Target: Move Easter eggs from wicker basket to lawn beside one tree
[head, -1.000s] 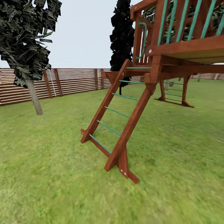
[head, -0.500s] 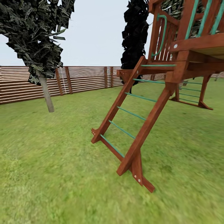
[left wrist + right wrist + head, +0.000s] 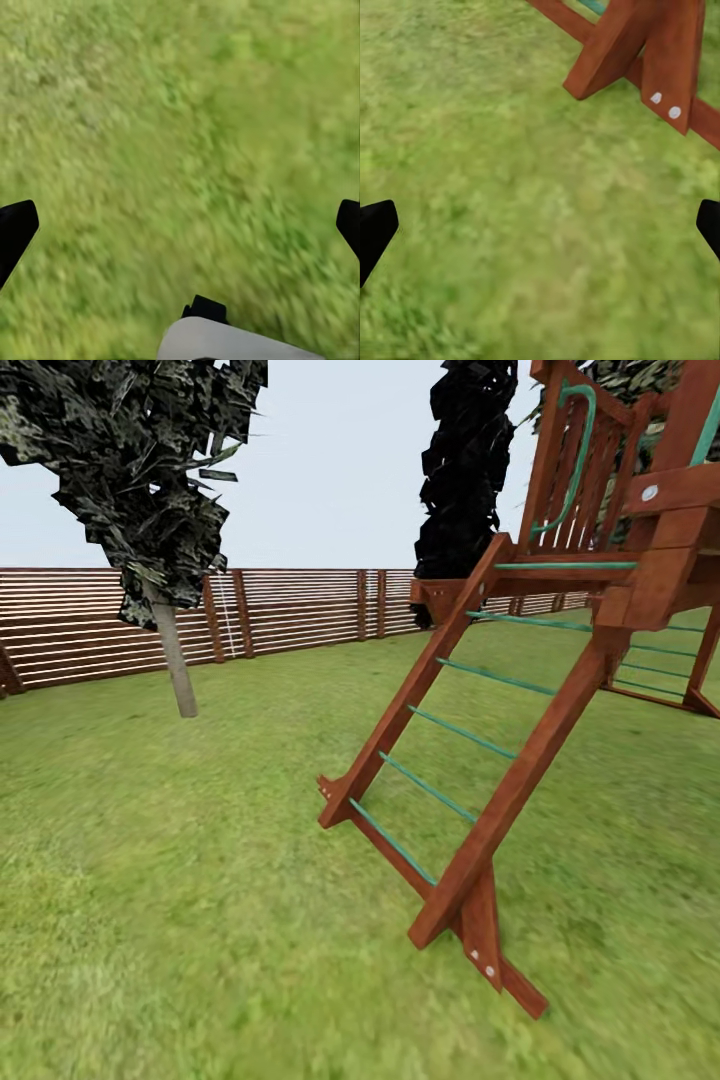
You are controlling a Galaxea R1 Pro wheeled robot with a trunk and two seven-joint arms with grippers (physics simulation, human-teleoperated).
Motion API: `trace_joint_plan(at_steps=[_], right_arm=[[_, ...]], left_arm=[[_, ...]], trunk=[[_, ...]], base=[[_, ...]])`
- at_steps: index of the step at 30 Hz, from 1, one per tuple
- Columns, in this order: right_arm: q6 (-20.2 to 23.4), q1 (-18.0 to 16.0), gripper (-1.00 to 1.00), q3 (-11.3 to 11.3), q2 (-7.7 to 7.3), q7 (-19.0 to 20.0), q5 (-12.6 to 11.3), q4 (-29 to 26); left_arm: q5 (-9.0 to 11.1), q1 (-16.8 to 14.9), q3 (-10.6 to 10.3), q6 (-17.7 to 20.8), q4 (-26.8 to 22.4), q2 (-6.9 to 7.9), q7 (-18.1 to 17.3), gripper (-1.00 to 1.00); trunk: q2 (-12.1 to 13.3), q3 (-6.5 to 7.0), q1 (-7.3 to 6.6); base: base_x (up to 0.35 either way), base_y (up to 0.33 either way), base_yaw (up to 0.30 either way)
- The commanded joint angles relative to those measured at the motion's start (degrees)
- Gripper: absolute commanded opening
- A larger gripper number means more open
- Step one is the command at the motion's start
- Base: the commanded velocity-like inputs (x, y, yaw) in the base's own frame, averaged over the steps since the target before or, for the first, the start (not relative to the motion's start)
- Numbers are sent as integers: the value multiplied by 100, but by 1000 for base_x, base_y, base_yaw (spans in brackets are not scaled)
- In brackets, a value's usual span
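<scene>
Both end effectors (left, right) are hanging open and empty over the lawn; which way the basket lies cannot be told.

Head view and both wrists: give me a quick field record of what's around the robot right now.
ground: lawn, green grass
ahead right: wooden playset ladder with teal rungs, foot on the grass
ahead left: thin-trunked dark-leaved tree
background: slatted brown fence, second dark tree behind the ladder
left claw: open, empty, over grass
right claw: open, empty, over grass near the ladder foot
</scene>
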Motion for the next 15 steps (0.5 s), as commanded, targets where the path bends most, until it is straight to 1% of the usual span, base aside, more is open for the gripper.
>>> trace_joint_plan(at_steps=[1,10,15], right_arm=[[-17,-3,100,3,1,-5,9,3],[-4,-3,100,12,23,3,5,22],[-5,-3,100,26,14,5,5,206]], left_arm=[[-16,0,12,-6,-5,-1,11,100],[-4,0,31,-4,-2,13,11,100],[4,0,38,-6,3,20,11,100]], trunk=[[-3,-5,3],[-3,-6,3],[-3,-6,3]], base=[[290,216,7],[296,207,1],[311,173,0]])
